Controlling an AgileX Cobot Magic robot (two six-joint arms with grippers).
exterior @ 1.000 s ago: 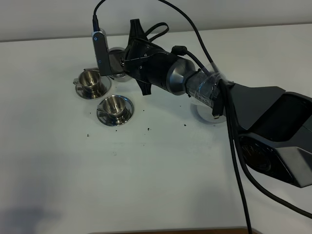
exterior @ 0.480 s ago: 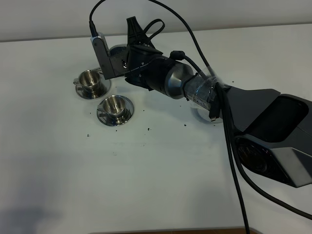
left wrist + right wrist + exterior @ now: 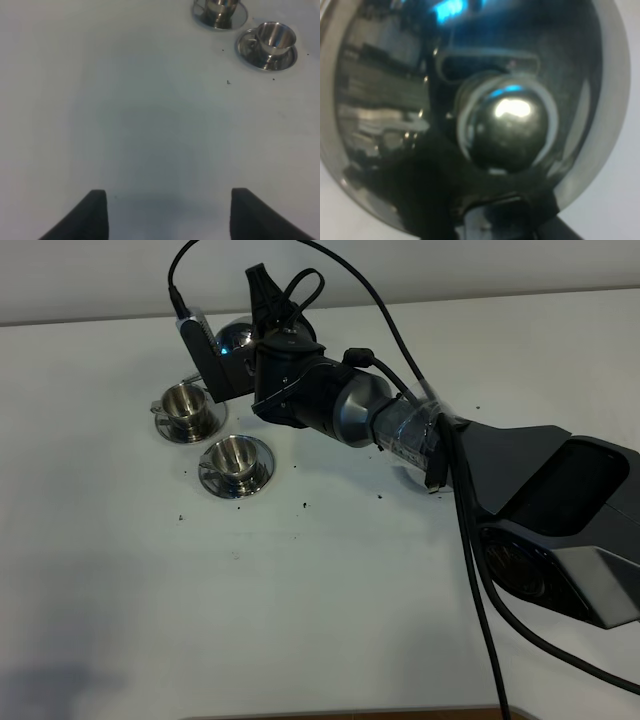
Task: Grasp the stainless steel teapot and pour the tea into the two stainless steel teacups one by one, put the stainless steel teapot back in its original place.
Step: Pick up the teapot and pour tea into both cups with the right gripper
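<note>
The stainless steel teapot [image 3: 233, 338] hangs in the air at the back left, above and behind the far teacup [image 3: 186, 404]. My right gripper [image 3: 262, 332] is shut on it, having reached across the table. Most of the pot is hidden by the wrist and its camera. In the right wrist view the lid and its knob [image 3: 507, 127] fill the picture. The near teacup [image 3: 235, 457] stands on its saucer just in front, also seen at the left wrist as teacup [image 3: 272, 39]. My left gripper [image 3: 170, 215] is open over bare table. No tea shows. The forearm covers the original place.
The right arm's black forearm [image 3: 430, 435] and its cables [image 3: 480, 570] stretch diagonally across the right half of the white table [image 3: 150, 590]. Small dark specks [image 3: 303, 505] lie near the cups. The table's back edge [image 3: 100, 324] runs just behind the teapot.
The right wrist has rolled and risen, carrying the teapot up and toward the back edge. The wrist camera has swung leftward. Both cups have stayed put.
</note>
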